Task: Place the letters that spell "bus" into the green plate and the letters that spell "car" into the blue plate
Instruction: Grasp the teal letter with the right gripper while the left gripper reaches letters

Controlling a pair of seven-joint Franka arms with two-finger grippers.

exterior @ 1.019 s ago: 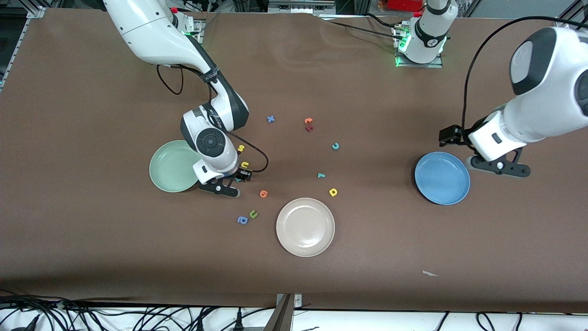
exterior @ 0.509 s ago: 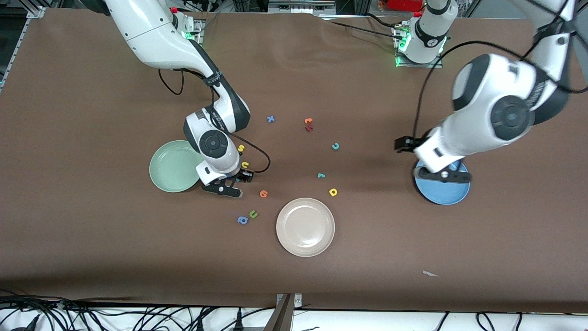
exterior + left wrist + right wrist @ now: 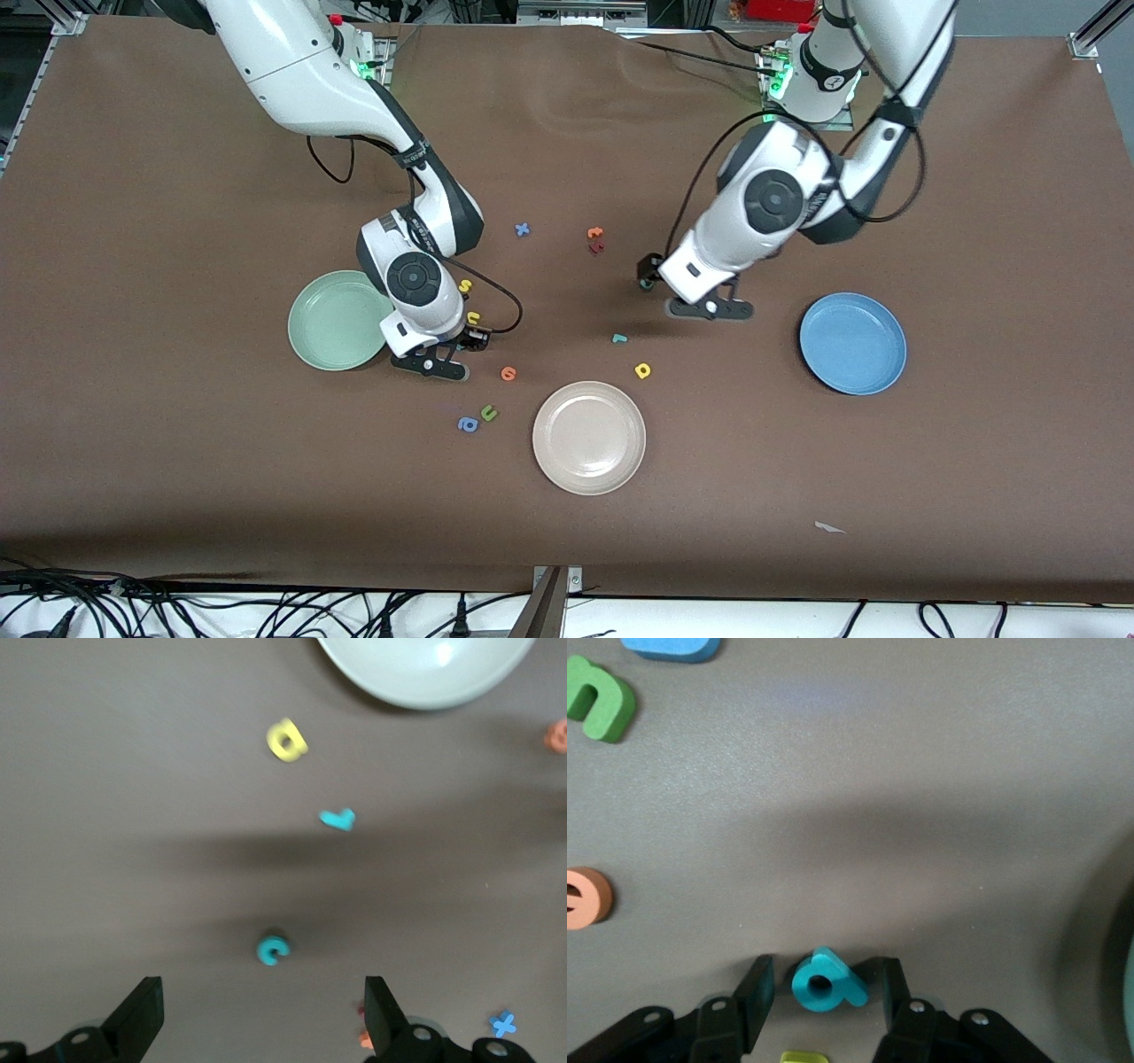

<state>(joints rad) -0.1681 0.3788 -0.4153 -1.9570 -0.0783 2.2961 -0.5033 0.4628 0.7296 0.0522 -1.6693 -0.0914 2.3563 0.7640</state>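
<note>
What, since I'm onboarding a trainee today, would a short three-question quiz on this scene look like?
1. True or false: the green plate already holds a letter.
2. The right gripper has its fingers either side of which letter? A) teal b B) green u C) blue x
3. Fill in: the open left gripper hangs over the ___.
Key: 1 false; 2 A; 3 teal c.

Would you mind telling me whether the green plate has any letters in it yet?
Empty as far as visible: the green plate shows only bare mint surface, though the right arm covers its edge. The yellow "s" lies on the table beside it.
</note>
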